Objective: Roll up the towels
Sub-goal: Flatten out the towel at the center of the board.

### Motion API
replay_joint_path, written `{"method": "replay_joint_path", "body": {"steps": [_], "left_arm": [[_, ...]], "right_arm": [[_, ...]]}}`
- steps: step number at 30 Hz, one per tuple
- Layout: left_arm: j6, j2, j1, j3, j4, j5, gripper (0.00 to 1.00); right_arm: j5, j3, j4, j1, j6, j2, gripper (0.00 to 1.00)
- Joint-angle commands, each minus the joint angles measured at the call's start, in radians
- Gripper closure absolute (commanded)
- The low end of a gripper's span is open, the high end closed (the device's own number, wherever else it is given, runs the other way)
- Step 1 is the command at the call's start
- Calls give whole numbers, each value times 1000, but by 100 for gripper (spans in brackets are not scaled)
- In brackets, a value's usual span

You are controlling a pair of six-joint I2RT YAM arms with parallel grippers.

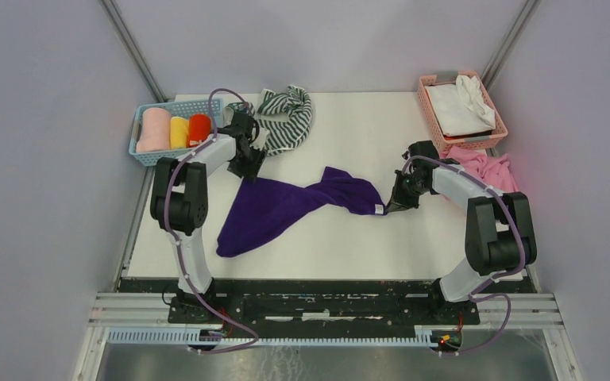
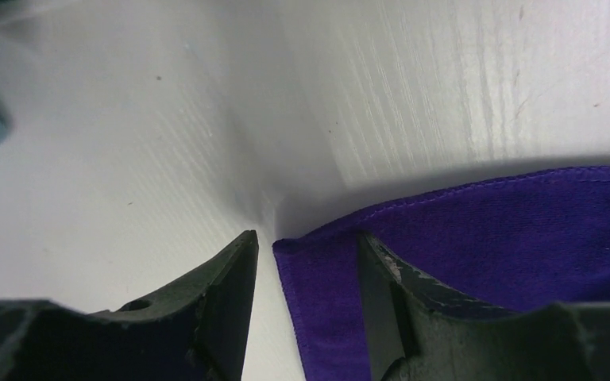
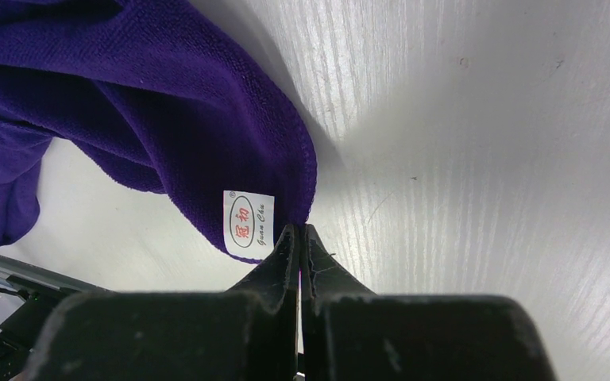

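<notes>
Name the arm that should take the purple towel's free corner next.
Left. The left gripper straddles that corner of the purple towel with open jaws, while the right gripper is shut on the labelled corner at the opposite end.

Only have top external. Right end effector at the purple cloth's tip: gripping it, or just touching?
Observer: Gripping. The right wrist view shows the right end effector shut on the hem of the purple cloth.
Operator: Where on the hem?
Observer: Right beside a white sewn-in label with red print.
Operator: And the left?
Observer: Left end effector is open, jaws straddling a corner of the cloth: one finger over the cloth, the other over bare table.
</notes>
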Motion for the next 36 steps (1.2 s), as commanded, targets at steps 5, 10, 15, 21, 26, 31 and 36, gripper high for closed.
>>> {"method": "replay_joint_path", "body": {"steps": [5,10,15,21,26,31,36], "left_arm": [[92,72,34,57,-30,84,47],[101,102,46,66,-56,141,59],[106,42,50,107,-88,150,89],[70,-135,54,211,-69,50,97],[51,-310,55,247,-30,-4,97],[77,-474,55,196,109,-83,97],[58,-532,58,190,195,-172,97]], "right_arm": [[-16,1,23,4,-12,-46,99],[-19,2,25,4,-12,-40,99],[-2,34,-4,4,-12,-39,100],[133,185,-135,0,3,-41,100],[260,349,-210,-18,39,-50,100],[316,584,-230,-39,74,-23,100],[335,814,-230,-56,83,26,100]]}}
